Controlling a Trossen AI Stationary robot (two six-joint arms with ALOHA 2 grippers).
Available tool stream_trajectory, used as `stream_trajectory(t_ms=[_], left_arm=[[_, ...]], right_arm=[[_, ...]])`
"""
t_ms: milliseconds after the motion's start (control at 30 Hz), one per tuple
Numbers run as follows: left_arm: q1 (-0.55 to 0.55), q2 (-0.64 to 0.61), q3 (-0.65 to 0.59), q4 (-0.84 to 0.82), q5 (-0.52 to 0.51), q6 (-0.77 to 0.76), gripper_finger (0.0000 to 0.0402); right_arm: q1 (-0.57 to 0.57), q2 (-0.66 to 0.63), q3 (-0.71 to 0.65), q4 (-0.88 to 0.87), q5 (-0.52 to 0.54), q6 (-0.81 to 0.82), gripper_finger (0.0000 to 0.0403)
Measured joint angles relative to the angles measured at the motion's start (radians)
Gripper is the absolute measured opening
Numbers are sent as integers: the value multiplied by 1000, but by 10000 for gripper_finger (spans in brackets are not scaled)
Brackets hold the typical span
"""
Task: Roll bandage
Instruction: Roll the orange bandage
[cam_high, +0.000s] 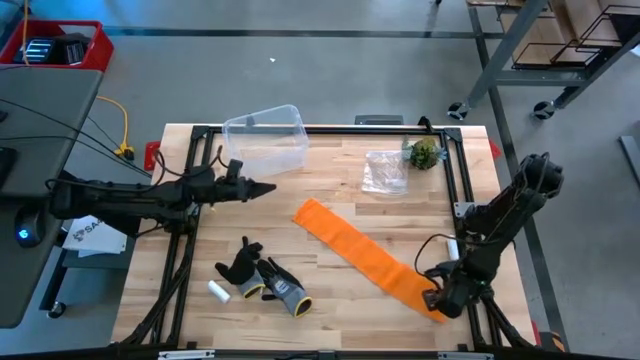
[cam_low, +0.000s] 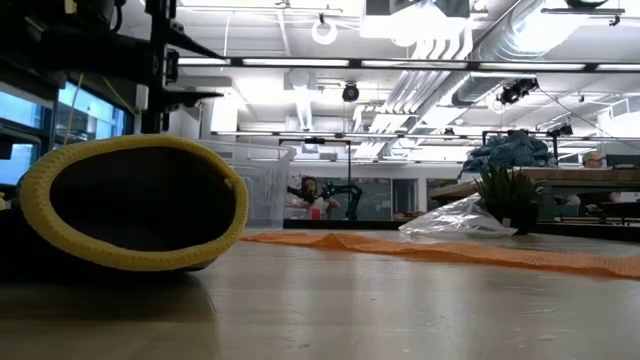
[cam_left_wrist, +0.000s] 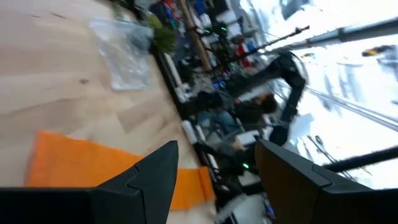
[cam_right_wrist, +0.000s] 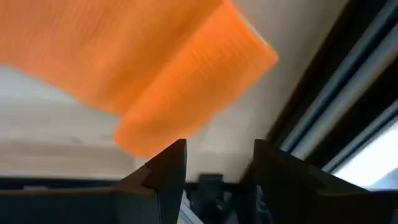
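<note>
Jaws of the right gripper (cam_high: 437, 297) stand parted at the bandage (cam_high: 362, 256) end near the worktop (cam_high: 330, 310) right edge; left gripper (cam_high: 262, 188) jaws parted, raised.

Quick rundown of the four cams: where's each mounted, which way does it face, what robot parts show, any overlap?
High: overhead, straight down on the table; both arms, left pincer, right pincer at the bandage.
Low: table height, level across; glove cuff up close, left gripper at upper left.
Left wrist: on left arm, facing the right arm; own open fingers.
Right wrist: on right arm, close on the bandage's rolled end; own fingers apart.
Shared: the bandage shows in all four.
</note>
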Motion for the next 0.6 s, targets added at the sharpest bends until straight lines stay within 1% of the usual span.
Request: stream_trajectory(t_ms=[200,267,300,333,467,600], left_arm=[[6,35,0,0,-1,-26,209],[6,45,0,2,-1,-33,209],[6,51,0,1,0,-33,209],[6,56,0,2,0,-33,209],[5,64,0,7,23,-58,209],[5,62,0,16,33,-60,209]], right_arm=[[-44,35,0,9,11,-7,179],[-58,35,-14,32,32,1,179],[-64,37,-26,63,55,17,179],[-68,39,-43,92,56,25,179],[-89,36,-118,234,34,26,179],[-100,38,-120,196,18,17,179]])
